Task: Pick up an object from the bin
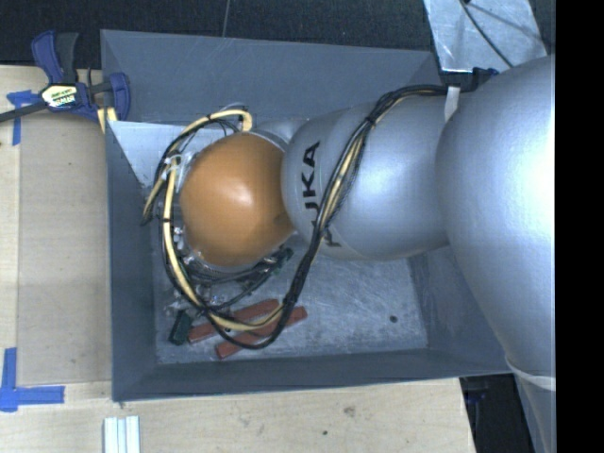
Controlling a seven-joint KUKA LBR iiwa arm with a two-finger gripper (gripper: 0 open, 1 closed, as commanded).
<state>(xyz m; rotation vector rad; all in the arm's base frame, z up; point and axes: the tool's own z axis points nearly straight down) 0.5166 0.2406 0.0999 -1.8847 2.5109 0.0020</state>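
A grey metal bin (283,64) is seen from above. A thick silver KUKA arm (396,187) is reached into it from the right edge and stretched across towards the left wall. At the wrist a rounded orange cover (231,201) is carried, placed over the left half of the bin, closer to the left wall than to the right. Black and yellow cables (311,243) are looped round the cover and hung in a bundle below it, down to the floor near the front edge.

The gripper (192,302) is pointed down beneath the orange cover, and only a little of its dark mechanism can be made out at the cover's lower rim. Whether the claw is open or closed cannot be told, and nothing can be seen held in it.

Several flat reddish-brown strips (283,317) are laid on the floor near the front left corner, just below the cover and partly crossed by the cables. A small black piece (177,330) is found just beside them, towards the left wall.
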